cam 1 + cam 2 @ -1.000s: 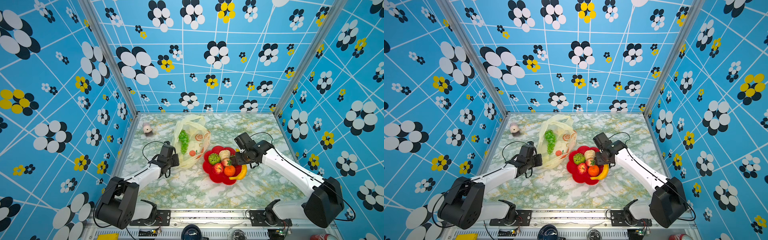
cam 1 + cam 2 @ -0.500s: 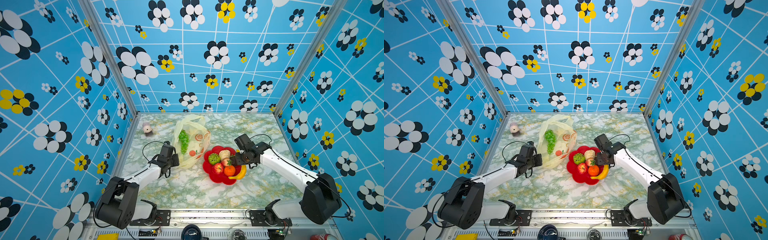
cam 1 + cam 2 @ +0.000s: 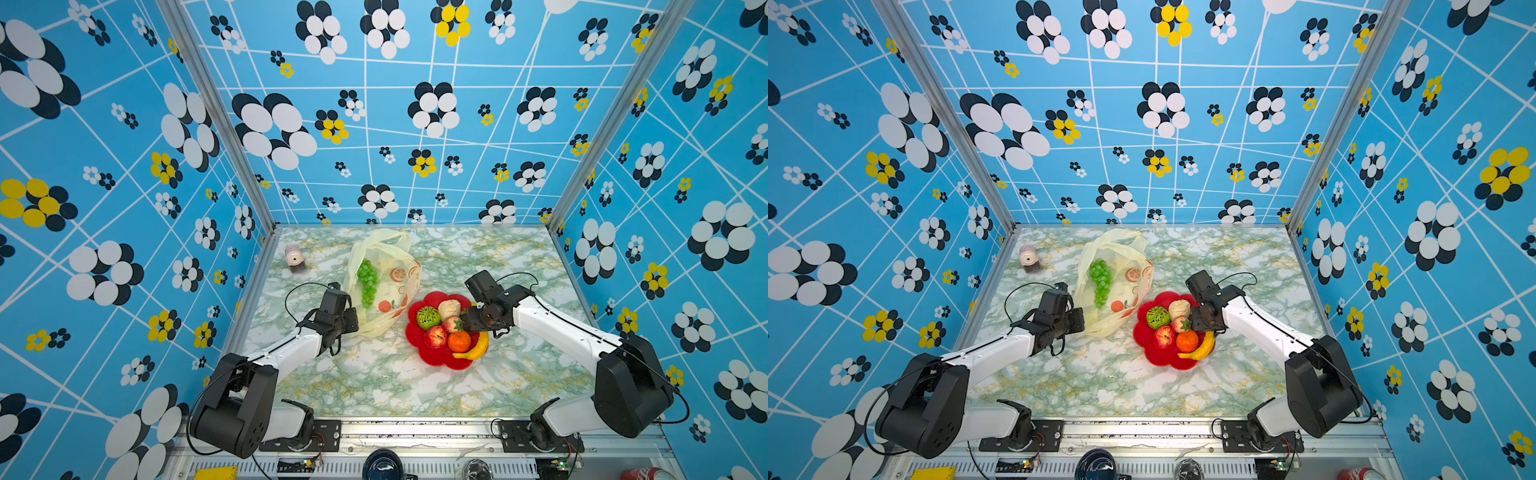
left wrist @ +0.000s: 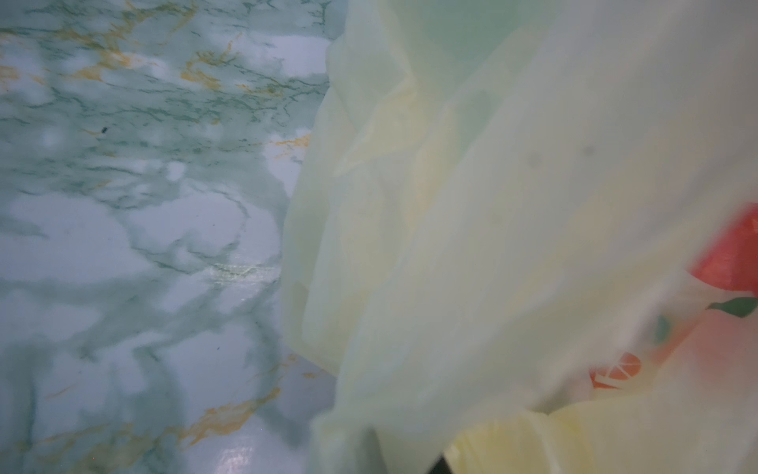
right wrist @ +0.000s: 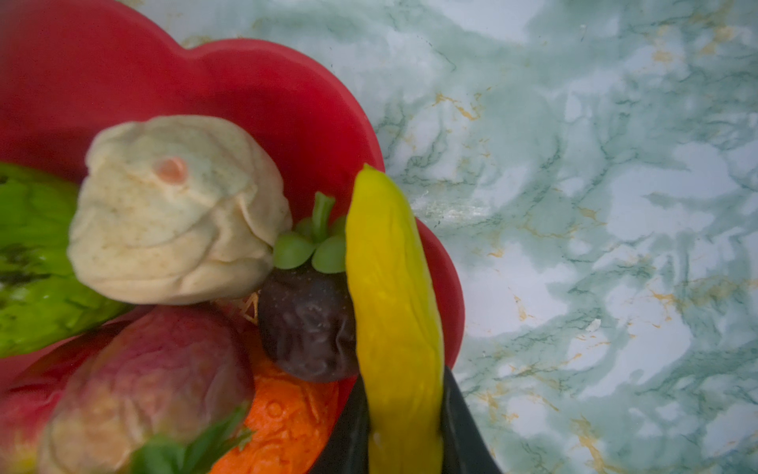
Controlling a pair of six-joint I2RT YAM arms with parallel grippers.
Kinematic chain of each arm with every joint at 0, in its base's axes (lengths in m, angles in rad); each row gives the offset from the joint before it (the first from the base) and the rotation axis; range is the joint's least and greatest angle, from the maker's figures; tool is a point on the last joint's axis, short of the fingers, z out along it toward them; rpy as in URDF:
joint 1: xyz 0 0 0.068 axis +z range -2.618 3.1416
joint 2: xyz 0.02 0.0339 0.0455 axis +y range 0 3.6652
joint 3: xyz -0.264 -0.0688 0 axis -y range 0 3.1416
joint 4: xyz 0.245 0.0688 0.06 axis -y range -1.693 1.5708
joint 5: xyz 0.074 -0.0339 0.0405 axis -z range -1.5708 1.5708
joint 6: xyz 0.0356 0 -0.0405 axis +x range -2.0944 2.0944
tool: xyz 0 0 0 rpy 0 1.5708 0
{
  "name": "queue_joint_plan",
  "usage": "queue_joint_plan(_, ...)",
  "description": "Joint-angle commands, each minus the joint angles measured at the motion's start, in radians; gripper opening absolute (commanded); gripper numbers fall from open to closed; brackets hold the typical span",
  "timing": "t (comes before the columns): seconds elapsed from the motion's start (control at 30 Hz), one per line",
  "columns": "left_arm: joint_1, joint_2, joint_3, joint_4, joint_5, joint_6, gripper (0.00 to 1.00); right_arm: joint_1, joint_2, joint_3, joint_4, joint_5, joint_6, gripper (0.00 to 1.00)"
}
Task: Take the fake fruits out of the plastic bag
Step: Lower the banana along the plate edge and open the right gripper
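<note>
Plastic bag (image 3: 386, 266) lies left of table (image 3: 374, 386) centre, handles toward the far side, printed oranges on its right face. Grape bunch (image 3: 367, 282) shows bright green in the bag's left half. Can't tell if it sits under the film or in the open mouth.

Left gripper (image 3: 353, 324) is at the bag's near-left edge, touching it. Jaws are fully closed, and in the left wrist view the pale film bunches right over them, so they look pinched on the bag.

Just right of the bag's near end is a red flower-shaped plate (image 3: 436, 363) w/ the other fruits:
- Green netted ball (image 3: 428, 318) is at far left and garlic-like bulb (image 3: 449, 308) at the far side.
- Strawberry (image 3: 452, 324) is mid, apple (image 3: 434, 336) near-left and orange (image 3: 459, 341) near.
- Banana (image 3: 473, 351) runs along the near-right rim.
- Dark brown piece (image 5: 307, 328) w/ green leaves sits between bulb & banana, touching the banana (right wrist view).

Right gripper (image 3: 466, 322) is over the plate's right side. Its jaws are narrow, closed on the banana's far end, which shows yellow between the black fingers (image 5: 463, 431).

Small pink object (image 3: 294, 258) stands at far left, well apart from the bag.
</note>
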Motion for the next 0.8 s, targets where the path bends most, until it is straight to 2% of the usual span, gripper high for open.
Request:
queue_joint_plan(0.0, 0.008, -0.011, -0.013, 0.004, 0.006, -0.001, 0.0, -0.007, 0.023, -0.02, 0.015, -0.001, 0.026, 0.21)
queue_joint_plan(0.53, 0.008, -0.022, -0.015, 0.008, 0.009, 0.0, 0.0, -0.008, 0.028, 0.005, 0.004, 0.005, 0.085, 0.36)
queue_joint_plan(0.77, 0.008, -0.031, -0.021, 0.012, 0.009, 0.0, 0.0, -0.008, 0.021, 0.013, -0.017, -0.004, 0.132, 0.36)
